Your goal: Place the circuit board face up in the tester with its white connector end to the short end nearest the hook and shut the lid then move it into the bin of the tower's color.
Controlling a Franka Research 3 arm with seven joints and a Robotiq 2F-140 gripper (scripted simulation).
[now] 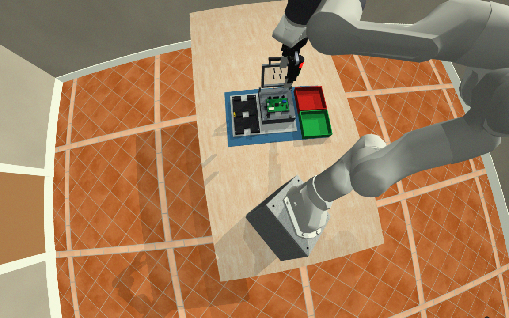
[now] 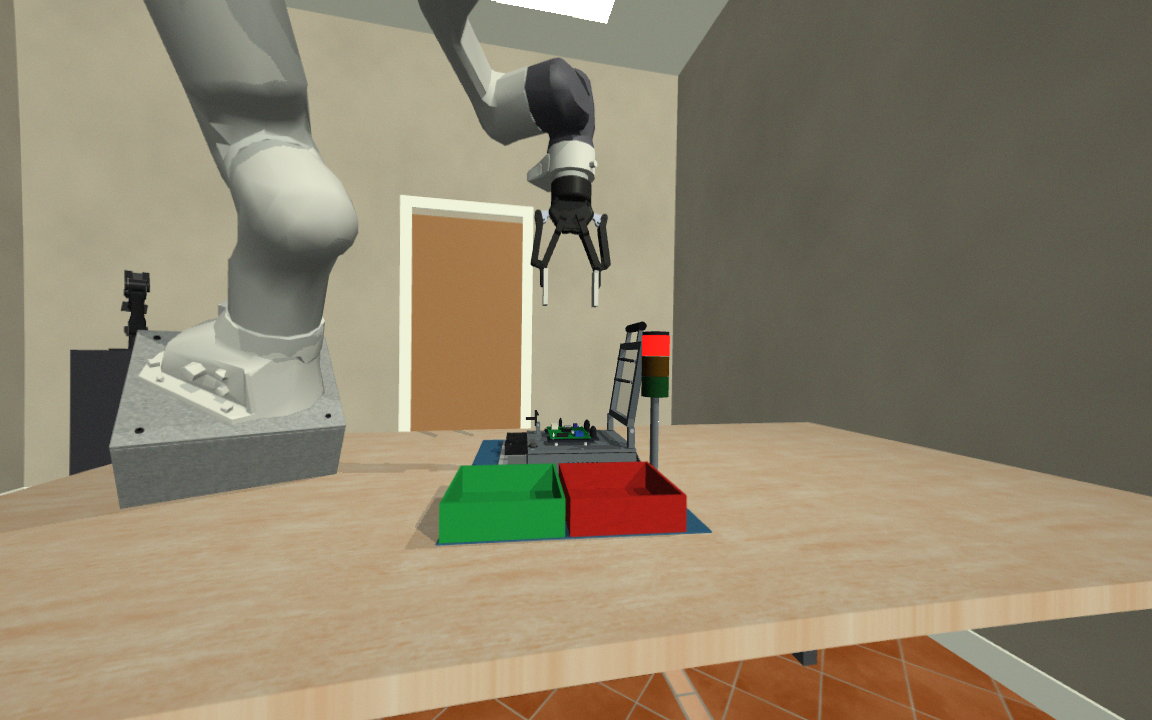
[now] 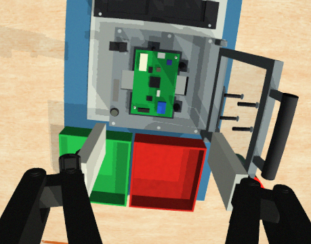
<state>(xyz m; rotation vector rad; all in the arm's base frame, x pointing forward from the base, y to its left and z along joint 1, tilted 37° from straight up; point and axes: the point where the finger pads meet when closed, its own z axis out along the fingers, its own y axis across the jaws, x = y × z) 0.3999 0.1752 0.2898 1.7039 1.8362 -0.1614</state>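
Observation:
The green circuit board [image 1: 277,104] lies face up on the tester's plate, with its white connector at the end toward the tray; it also shows in the wrist view [image 3: 155,83]. The tester's lid [image 2: 625,376] [image 3: 279,133] stands open and nearly upright, and its black handle is at the top. The signal tower [image 2: 655,344] shows red. My gripper [image 2: 569,300] hangs high above the tester and bins, open and empty. In the wrist view its fingers frame the two bins.
The red bin [image 1: 310,98] and the green bin [image 1: 315,123] stand side by side on the blue mat, next to the tester. The empty black tray [image 1: 245,114] lies on the tester's other side. The robot's base block [image 1: 284,221] stands at the table's near end.

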